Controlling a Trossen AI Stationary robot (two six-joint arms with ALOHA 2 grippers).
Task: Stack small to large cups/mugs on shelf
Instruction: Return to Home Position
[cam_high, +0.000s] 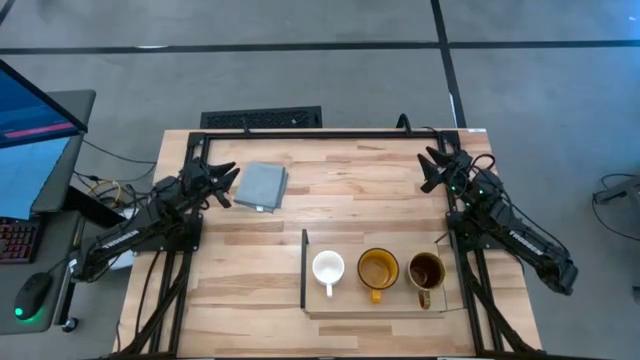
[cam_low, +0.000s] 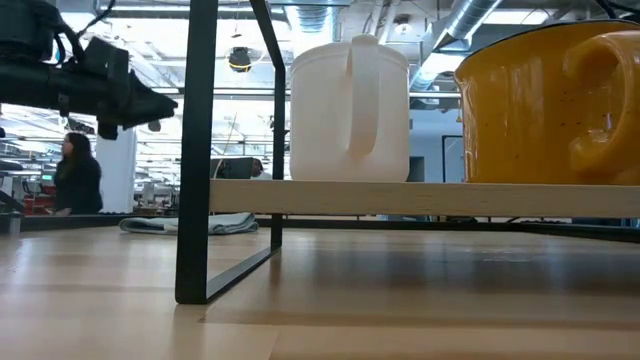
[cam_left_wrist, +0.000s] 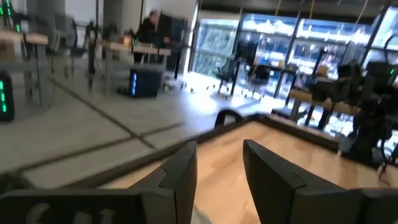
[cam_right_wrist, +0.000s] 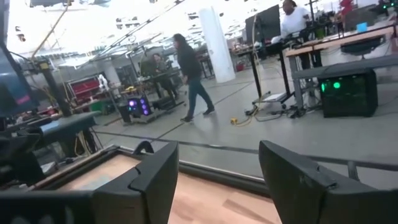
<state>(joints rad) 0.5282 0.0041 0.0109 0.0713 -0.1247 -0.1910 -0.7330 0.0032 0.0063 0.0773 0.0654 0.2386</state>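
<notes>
Three mugs stand upright in a row on the light-wood shelf board (cam_high: 345, 303) near the table's front edge: a small white one (cam_high: 328, 268), a yellow-amber one (cam_high: 378, 270) and a brown one with a dark inside (cam_high: 426, 272). The low view shows the white mug (cam_low: 348, 110) and the yellow mug (cam_low: 545, 105) on the raised board (cam_low: 420, 198). The shelf's thin dark panel (cam_high: 304, 268) stands at its left end. My left gripper (cam_high: 230, 185) is open and empty at the table's far left. My right gripper (cam_high: 430, 167) is open and empty at the far right.
A grey-blue folded cloth (cam_high: 262, 187) lies on the table beside my left gripper. A dark metal frame (cam_high: 330, 132) runs along the table's far edge. People show in the room beyond the table (cam_right_wrist: 191, 74).
</notes>
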